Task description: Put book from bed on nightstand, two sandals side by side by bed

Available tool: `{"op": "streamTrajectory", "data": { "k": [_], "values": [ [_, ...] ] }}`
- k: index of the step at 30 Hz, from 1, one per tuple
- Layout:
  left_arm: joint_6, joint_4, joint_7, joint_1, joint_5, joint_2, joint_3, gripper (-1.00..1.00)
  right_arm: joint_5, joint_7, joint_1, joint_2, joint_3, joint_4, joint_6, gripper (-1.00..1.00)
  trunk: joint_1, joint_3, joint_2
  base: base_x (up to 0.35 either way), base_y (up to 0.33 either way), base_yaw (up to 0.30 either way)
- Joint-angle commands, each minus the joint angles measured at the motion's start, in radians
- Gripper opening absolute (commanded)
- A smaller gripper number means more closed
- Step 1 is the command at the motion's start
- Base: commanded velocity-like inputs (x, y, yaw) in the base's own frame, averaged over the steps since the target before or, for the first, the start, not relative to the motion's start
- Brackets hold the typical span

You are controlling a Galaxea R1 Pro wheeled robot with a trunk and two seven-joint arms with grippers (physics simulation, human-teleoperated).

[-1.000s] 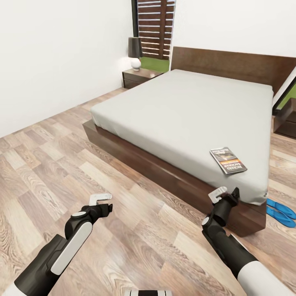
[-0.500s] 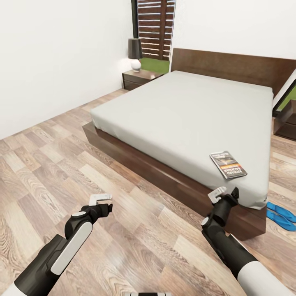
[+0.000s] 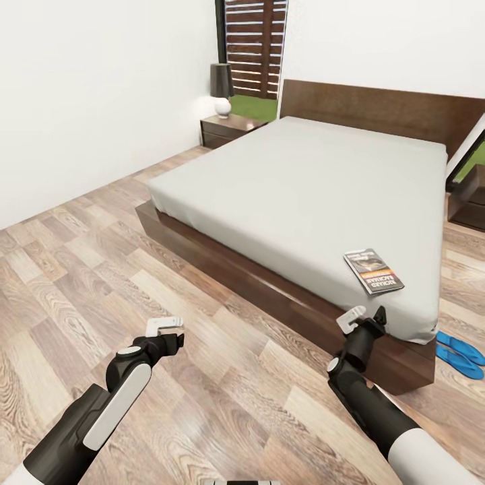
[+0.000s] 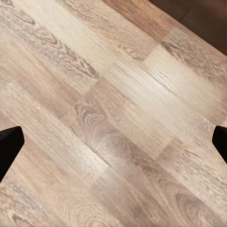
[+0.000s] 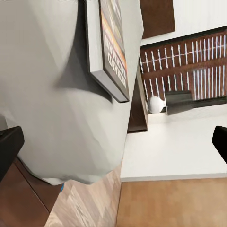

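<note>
Lying flat near the bed's (image 3: 289,175) corner, the book (image 3: 374,271) sits just beyond the right gripper (image 3: 364,316), fingers spread. Left gripper (image 3: 164,328) hovers over floor (image 3: 60,283), fingers spread too.

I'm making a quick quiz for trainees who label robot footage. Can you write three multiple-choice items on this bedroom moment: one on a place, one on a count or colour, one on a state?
1. Where does the small dark paperback book with the orange band lie?
A. On the wood floor
B. On the grey mattress near its foot corner
C. On a nightstand

2. How many bright blue flip-flop sandals lie on the floor by the bed's corner?
A. One
B. Two
C. Four

3. What is the right gripper's state?
A. Open and holding nothing
B. Shut on the book
C. Shut on a sandal

Answers:
1 B: the book rests flat on the low dark-framed bed, on the grey mattress by the near corner.
2 B: two sandals lie close together on the planks.
3 A: the right gripper hangs below the mattress edge, fingers apart, short of the book.
</note>
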Motion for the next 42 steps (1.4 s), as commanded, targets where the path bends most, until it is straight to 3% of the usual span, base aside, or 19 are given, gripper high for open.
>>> {"op": "streamTrajectory", "data": {
  "k": [1, 42],
  "values": [
    [0.0, -0.001, 0.01, -0.001, 0.009, 0.001, -0.002, 1.0, 0.002, -0.002, -0.001, -0.001, 0.003, 0.0, 0.006, 1.0, 0.0, -0.001, 0.0, 0.0, 0.0, 0.0],
    [-0.002, -0.001, 0.016, -0.001, 0.008, 0.001, -0.003, 1.0, 0.001, 0.001, -0.001, -0.001, 0.004, -0.004, -0.008, 1.0, 0.0, -0.001, 0.0, 0.065, -0.025, 0.0]
  ]
}}
